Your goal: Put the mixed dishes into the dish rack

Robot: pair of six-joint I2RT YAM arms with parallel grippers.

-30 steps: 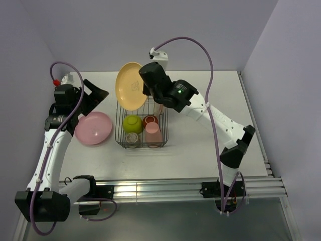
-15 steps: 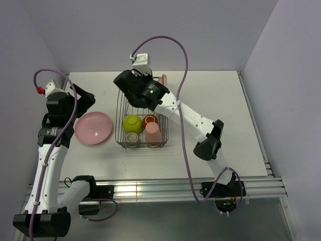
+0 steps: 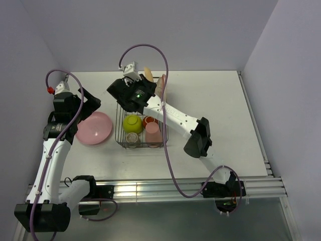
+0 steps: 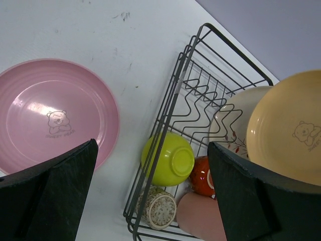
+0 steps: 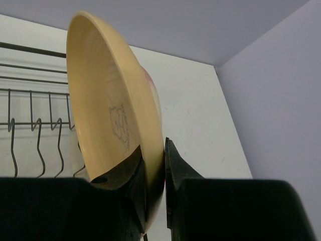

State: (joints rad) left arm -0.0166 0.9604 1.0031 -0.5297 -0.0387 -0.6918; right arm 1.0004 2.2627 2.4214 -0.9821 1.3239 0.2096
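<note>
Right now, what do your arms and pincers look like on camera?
Left arm and right arm: white tubular links, black joint housings. A purple cable loops over each wrist; the left one ends in a red tip. A green light glows on the right wrist. Pincer fingers are matte black.

White tabletop [image 3: 235, 100], lightly scuffed, enclosed by plain lavender walls [image 3: 200, 30] on three sides; aluminium rails [image 3: 150, 188] along near edge.

Dark wire dish rack [image 4: 176, 83] central on tabletop [image 3: 215, 100]. Orange-yellow plate [image 5: 100, 100] on edge at its far end, beside upright twig plate [image 4: 230, 120]. Lime-green bowl [image 4: 168, 158], red-brown mug [image 4: 200, 181], salmon-pink cup [image 4: 200, 221], grey-beige cup [image 4: 158, 208] at near end. Pink plate [image 4: 50, 120] flat, left of rack.
</note>
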